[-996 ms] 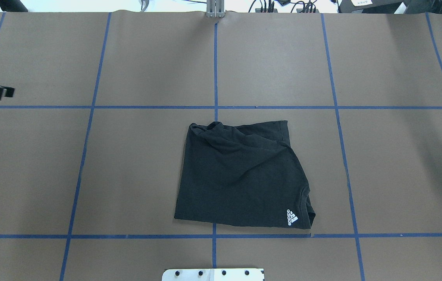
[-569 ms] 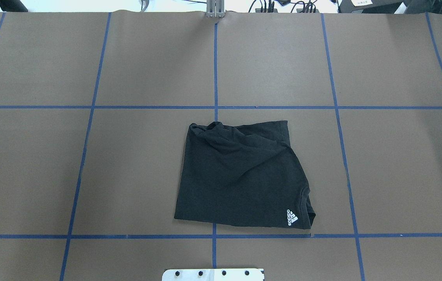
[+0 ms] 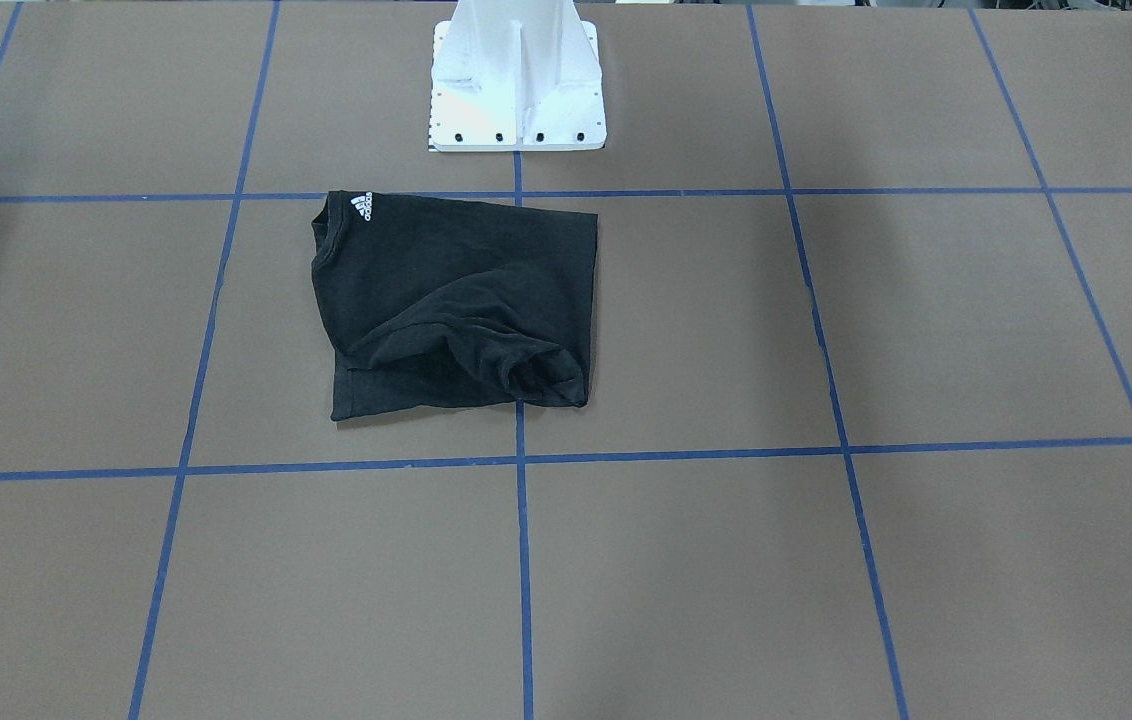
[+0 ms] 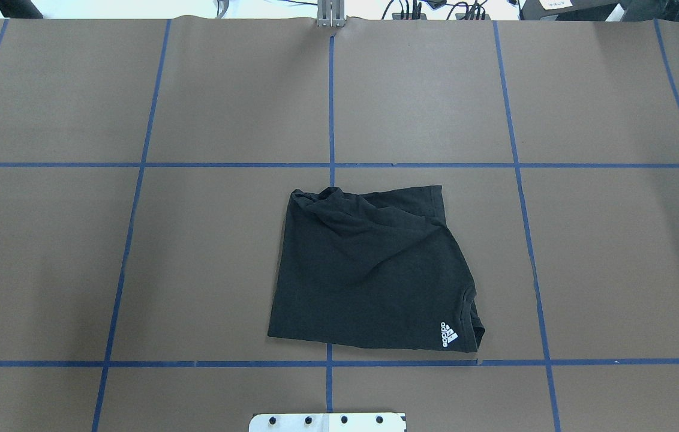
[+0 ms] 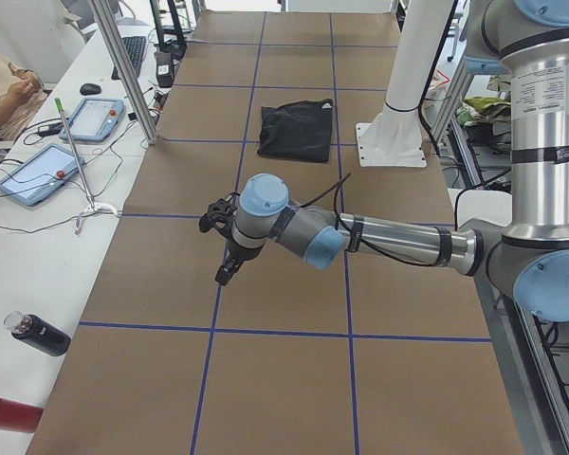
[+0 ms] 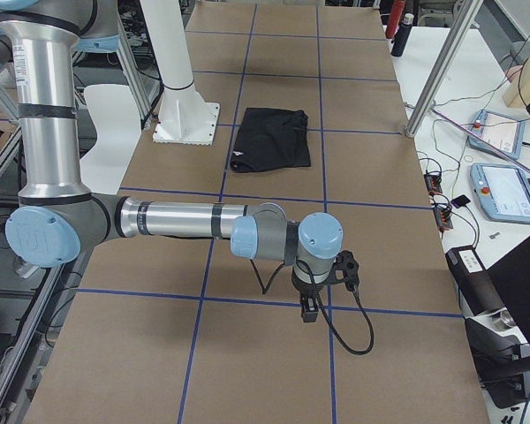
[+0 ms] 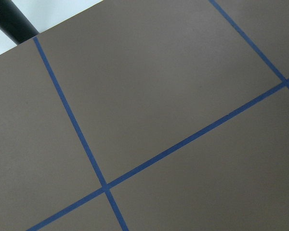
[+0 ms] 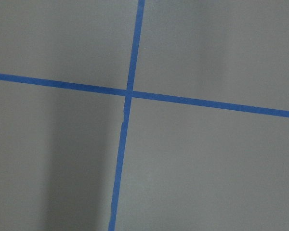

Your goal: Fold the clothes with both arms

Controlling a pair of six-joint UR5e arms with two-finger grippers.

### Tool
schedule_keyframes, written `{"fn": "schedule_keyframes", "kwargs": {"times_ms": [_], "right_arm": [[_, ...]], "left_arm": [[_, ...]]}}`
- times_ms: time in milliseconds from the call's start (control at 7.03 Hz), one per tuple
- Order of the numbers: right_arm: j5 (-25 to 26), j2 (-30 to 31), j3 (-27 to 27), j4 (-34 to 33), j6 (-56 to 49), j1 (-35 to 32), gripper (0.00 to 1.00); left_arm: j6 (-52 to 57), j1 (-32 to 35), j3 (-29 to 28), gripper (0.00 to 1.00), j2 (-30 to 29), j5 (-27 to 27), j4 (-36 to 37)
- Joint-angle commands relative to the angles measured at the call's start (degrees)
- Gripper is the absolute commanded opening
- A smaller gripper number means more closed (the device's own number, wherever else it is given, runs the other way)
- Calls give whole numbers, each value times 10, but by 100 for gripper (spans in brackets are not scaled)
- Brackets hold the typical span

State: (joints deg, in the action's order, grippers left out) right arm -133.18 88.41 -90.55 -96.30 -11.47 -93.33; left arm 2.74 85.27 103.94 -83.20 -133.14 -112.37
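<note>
One garment: the black T-shirt [image 4: 369, 270] lies flat near the middle of the tabletop [image 4: 225, 90], just in front of the white pedestal [image 3: 516, 80], and nothing is touching it.
Done so far: it is already a compact, layered packet, so I judge the main folds to be made; no sleeve sticks out and no large chest print faces up.
Left to do: perhaps only tidying. The far-left corner in the overhead view is bunched into soft ridges, and one side slants, so the outline is closer to a trapezoid than a rectangle.
Cloth: matte, thin knit that drapes limply; shallow creases run diagonally across the top layer. A flat hemmed strip shows along the far edge.
Markings: a small white striped logo [image 4: 448, 334] sits at the near-right corner, beside the curved collar.
Surface: brown paper-like covering, dull and smooth, divided into squares by blue tape lines [image 4: 331, 108].
Left gripper [image 5: 226, 270]: over bare tabletop, well apart from the shirt; whether its fingers are released or clenched I cannot tell.
Right gripper [image 6: 307, 309]: likewise over bare tabletop at the opposite end; finger state cannot be told either.
</note>
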Motion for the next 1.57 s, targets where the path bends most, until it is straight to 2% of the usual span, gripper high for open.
{"fn": "schedule_keyframes", "kwargs": {"times_ms": [0, 569, 996, 1138, 1281, 1423], "right_arm": [[-2, -16, -13, -42, -1, -7, 100], [-2, -11, -21, -37, -1, -5, 100], [5, 68, -56, 39, -1, 9, 100], [-4, 70, -65, 42, -1, 10, 100], [-10, 72, -69, 35, -1, 10, 100], [-14, 70, -77, 34, 0, 9, 100]], "left_arm": [[-7, 3, 10, 100, 7, -3, 15], [-8, 1, 7, 100, 4, -19, 5], [-25, 0, -4, 100, -7, -5, 10], [-33, -4, -11, 100, -17, -2, 17], [-44, -5, -38, 100, -67, -2, 91], [-44, -5, -38, 100, -68, -2, 112]]}}
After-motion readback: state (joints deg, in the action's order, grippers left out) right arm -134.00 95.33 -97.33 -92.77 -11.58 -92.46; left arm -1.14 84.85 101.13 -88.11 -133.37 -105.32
